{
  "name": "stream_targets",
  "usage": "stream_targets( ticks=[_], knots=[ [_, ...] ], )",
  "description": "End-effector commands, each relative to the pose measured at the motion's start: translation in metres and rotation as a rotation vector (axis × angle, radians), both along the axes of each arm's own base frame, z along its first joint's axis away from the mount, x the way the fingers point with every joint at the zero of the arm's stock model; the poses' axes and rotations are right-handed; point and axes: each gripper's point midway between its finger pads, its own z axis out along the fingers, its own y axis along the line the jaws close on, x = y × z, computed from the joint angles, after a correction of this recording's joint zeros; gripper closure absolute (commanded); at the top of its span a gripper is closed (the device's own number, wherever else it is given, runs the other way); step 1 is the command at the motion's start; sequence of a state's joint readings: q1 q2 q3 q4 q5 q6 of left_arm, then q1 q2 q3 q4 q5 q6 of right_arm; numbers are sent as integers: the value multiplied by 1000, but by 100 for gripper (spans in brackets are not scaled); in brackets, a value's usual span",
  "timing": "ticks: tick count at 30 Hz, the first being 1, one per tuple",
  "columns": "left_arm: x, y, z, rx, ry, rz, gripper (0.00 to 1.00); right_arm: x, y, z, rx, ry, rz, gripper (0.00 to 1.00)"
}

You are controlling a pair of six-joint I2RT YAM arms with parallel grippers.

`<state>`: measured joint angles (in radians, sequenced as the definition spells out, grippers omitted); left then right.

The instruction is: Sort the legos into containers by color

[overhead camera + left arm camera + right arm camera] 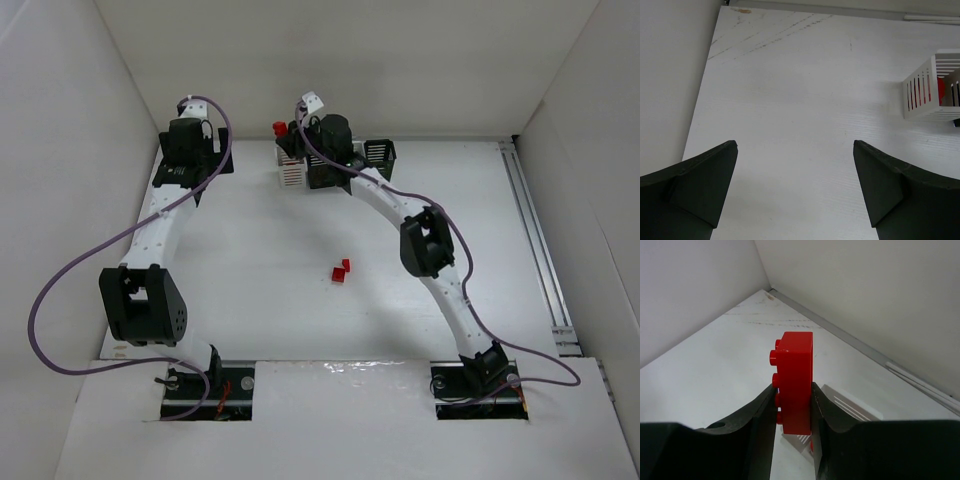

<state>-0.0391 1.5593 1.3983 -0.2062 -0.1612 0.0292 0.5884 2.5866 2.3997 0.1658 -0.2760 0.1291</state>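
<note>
My right gripper (793, 386) is shut on a red lego brick (796, 382), held on edge with its studs facing left. In the top view the right gripper (293, 130) holds this brick (280, 127) just above a white slatted bin (290, 172) at the far middle of the table. That bin shows below the jaws (852, 407). Two red bricks (342, 270) lie on the table's middle. My left gripper (794, 145) is open and empty over bare table at the far left (190, 145). The white bin (932, 87), with red inside, is to its right.
A black slatted bin (380, 152) stands to the right of the right arm's wrist; other bins in the row are hidden behind that arm. White walls enclose the table at the back and both sides. A metal rail (535, 240) runs along the right edge.
</note>
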Motion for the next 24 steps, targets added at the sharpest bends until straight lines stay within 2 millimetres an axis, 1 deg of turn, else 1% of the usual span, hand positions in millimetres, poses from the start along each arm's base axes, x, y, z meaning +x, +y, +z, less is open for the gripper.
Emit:
stream_targets(
  ticks=[1,4,5,6,7,8,9,10,11,12,13,14,17,18,20,21,24],
  knots=[
    [-1,0,18,5,-51,-8,0,10,-6,20,46,-62,-28,64],
    [1,-1,17,5,-50,-8,0,10,-7,15,41,-54,-28,64],
    [4,-1,17,5,-50,-8,0,15,-13,9,34,-44,-39,64],
    [2,-1,15,5,-40,-8,0,15,-13,4,28,-35,-39,63],
    [4,-1,10,5,-30,-8,0,19,-19,4,28,-35,-48,63],
    [5,-1,15,5,-40,-8,0,19,-19,-1,22,-26,-48,63],
    [5,-3,15,0,-40,-17,0,19,-19,-1,22,-26,-48,63],
    [5,-3,15,0,-40,-17,0,18,-19,-7,16,-17,-48,61],
    [7,-3,11,0,-31,-17,0,18,-19,-7,16,-17,-48,61],
    [7,-3,11,0,-31,-17,0,18,-19,-7,16,-17,-48,60],
    [8,-3,15,0,-40,-17,0,18,-19,-7,16,-17,-48,60],
    [9,-3,10,0,-30,-17,0,17,-18,-7,16,-17,-38,60],
    [9,-3,10,0,-29,-17,0,16,-17,-7,16,-17,-28,60],
    [9,-3,10,0,-29,-17,0,16,-16,-13,11,-9,-28,60],
    [9,-3,10,0,-29,-17,0,16,-16,-13,11,-9,-28,57],
    [9,-3,10,0,-29,-17,0,16,-16,-13,11,-9,-28,47],
    [9,-3,10,0,-29,-17,0,16,-16,-13,11,-9,-28,39]
  ],
)
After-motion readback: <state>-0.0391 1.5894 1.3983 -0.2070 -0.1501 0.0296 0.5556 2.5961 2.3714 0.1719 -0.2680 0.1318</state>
